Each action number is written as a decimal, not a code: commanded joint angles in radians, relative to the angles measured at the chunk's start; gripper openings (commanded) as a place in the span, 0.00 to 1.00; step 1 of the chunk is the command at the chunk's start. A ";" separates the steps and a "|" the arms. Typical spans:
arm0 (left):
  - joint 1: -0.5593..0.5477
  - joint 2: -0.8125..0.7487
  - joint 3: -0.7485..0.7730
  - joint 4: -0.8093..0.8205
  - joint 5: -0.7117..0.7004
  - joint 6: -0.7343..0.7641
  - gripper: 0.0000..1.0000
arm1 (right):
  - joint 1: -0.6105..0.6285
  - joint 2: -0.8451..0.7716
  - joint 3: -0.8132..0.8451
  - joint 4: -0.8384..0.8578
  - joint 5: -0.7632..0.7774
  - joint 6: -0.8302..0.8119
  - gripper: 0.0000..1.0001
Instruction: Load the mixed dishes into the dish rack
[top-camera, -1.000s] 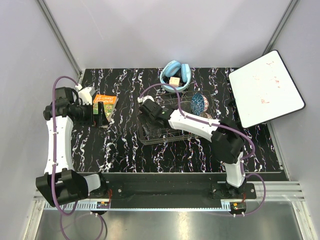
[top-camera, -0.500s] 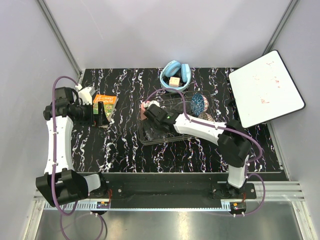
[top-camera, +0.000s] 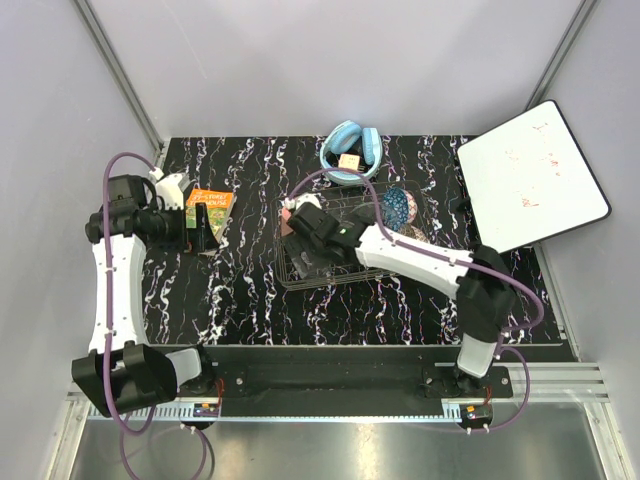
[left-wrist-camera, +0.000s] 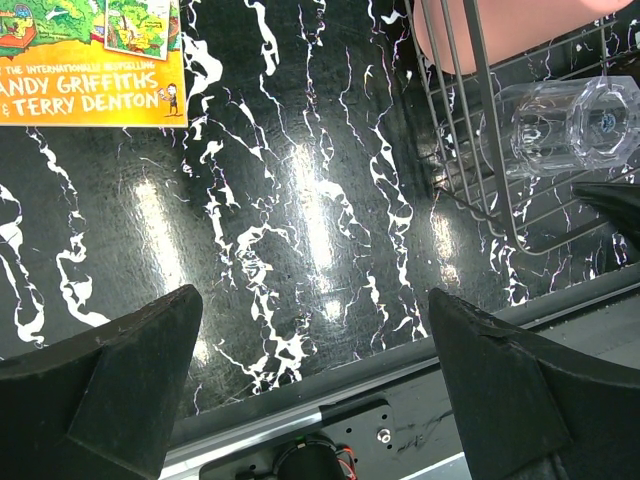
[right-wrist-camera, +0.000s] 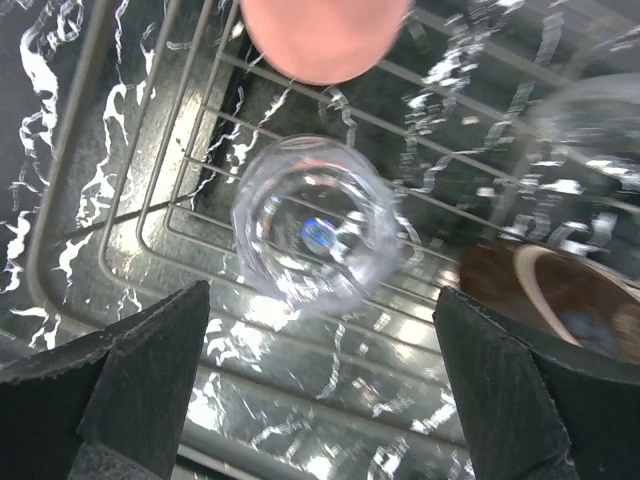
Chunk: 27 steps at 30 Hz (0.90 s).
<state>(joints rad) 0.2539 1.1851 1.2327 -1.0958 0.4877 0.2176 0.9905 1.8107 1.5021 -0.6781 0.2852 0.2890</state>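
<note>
The dish rack (top-camera: 345, 280) sits mid-table. In the right wrist view a clear glass tumbler (right-wrist-camera: 315, 225) stands upside down on the rack wires (right-wrist-camera: 130, 200), with the pink cup (right-wrist-camera: 325, 35) beyond it and a brown bowl (right-wrist-camera: 570, 290) to its right. My right gripper (right-wrist-camera: 320, 295) is open and empty, hovering just above the tumbler; from the top it is over the rack's left part (top-camera: 303, 255). The pink cup (top-camera: 290, 213) and the blue patterned bowl (top-camera: 397, 207) show in the rack. My left gripper (left-wrist-camera: 312, 295) is open and empty over bare table, left of the rack (left-wrist-camera: 470, 90) and the tumbler (left-wrist-camera: 560, 120).
The orange-green booklet (top-camera: 208, 205) lies by the left gripper (top-camera: 200, 228) and shows in the left wrist view (left-wrist-camera: 90, 60). A light blue pair of headphones with a yellow cube (top-camera: 350, 155) stands behind the rack. A white board (top-camera: 530, 180) leans at the far right.
My right gripper has risen a little, uncovering the edge of the pink cup. The left arm has not moved.
</note>
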 joint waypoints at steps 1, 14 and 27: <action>-0.007 -0.028 0.014 0.056 0.028 -0.015 0.99 | 0.008 -0.157 0.095 -0.127 0.104 -0.024 1.00; -0.476 -0.120 -0.144 0.197 -0.236 -0.112 0.99 | -0.065 -0.502 -0.137 -0.276 0.109 0.200 1.00; -0.481 -0.234 -0.151 0.224 -0.262 -0.112 0.99 | -0.066 -0.626 -0.192 -0.273 0.108 0.234 1.00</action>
<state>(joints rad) -0.2234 0.9688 1.0828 -0.9203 0.2535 0.1184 0.9237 1.2118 1.2804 -0.9707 0.3775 0.5064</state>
